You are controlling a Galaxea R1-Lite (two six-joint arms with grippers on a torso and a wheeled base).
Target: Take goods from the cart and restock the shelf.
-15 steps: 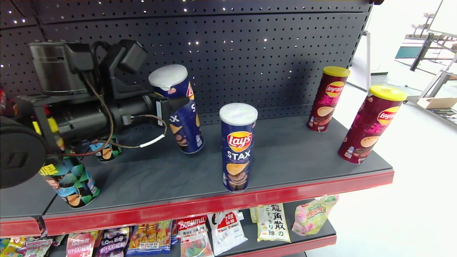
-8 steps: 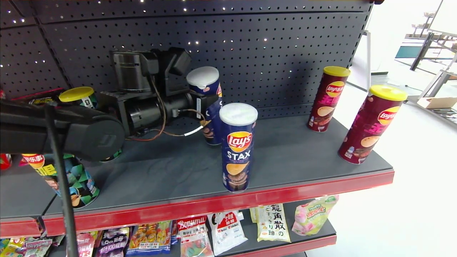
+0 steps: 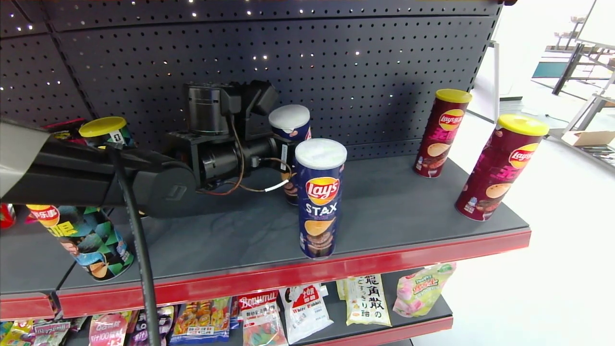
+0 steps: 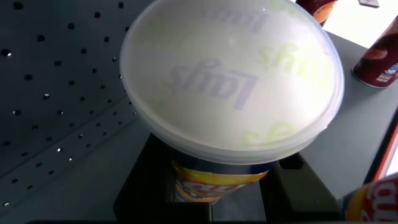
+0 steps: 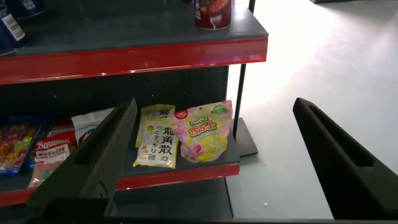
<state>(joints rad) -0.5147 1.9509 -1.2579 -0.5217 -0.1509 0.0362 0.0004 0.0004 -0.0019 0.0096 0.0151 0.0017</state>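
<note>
In the head view my left gripper (image 3: 287, 161) is shut on a blue chips can (image 3: 291, 126) with a white lid, held upright near the pegboard. It is just behind another blue can (image 3: 320, 197) that stands at the shelf's front edge. That front can hides the right part of the held can. The left wrist view looks down on the held can's lid (image 4: 233, 81), with my left gripper (image 4: 221, 186) and its dark fingers (image 4: 140, 186) against the sides of the can below. My right gripper (image 5: 217, 168) is open and holds nothing, low in front of the lower shelf.
Two maroon cans (image 3: 441, 132) (image 3: 502, 168) with yellow lids stand at the right end of the grey shelf (image 3: 384, 206). A green-black can (image 3: 89, 235) and a yellow-lidded can (image 3: 105, 132) stand at the left. Snack bags (image 5: 202, 134) lie on the lower shelf.
My left arm has carried the blue can to the right and deeper toward the pegboard, and the can has gone from tilted to upright. The other cans have not moved.
</note>
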